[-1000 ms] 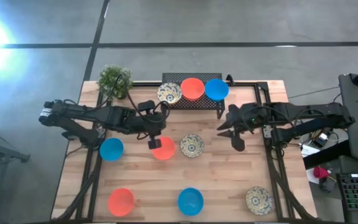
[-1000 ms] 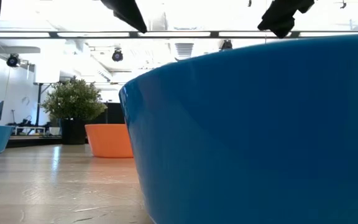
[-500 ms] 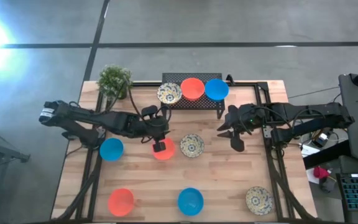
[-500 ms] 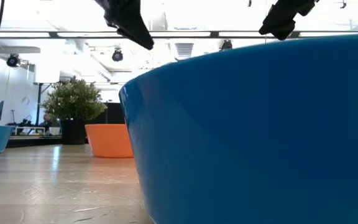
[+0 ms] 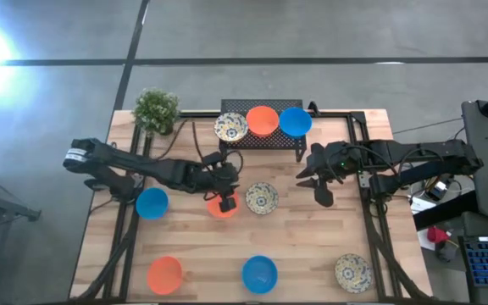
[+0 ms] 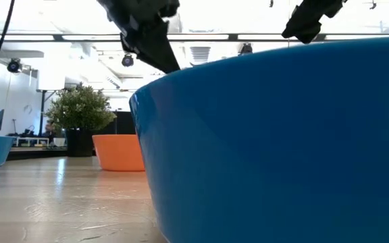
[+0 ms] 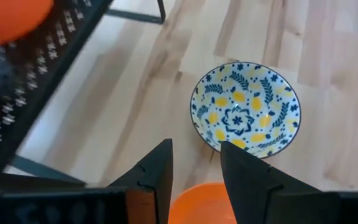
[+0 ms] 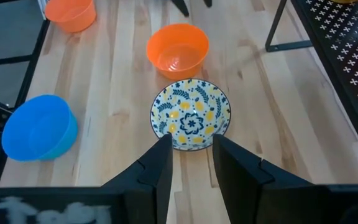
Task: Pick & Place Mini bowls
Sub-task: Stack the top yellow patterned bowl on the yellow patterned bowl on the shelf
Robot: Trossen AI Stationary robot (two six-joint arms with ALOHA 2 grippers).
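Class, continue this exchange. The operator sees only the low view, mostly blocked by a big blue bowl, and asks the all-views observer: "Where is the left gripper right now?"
Observer: The left gripper is open, just above a plain orange-red round mini bowl at mid-table.
Operator: What sits beside that bowl?
Observer: A cream round mini bowl with a dark ornate pattern, on the right arm's side.
Operator: And the right gripper?
Observer: The right gripper hangs open beyond that patterned bowl, holding nothing.

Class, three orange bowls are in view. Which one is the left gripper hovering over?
The orange bowl mid-table, beside the patterned bowl, sits under the open left gripper. One other is on the rack; the third is near the front edge.
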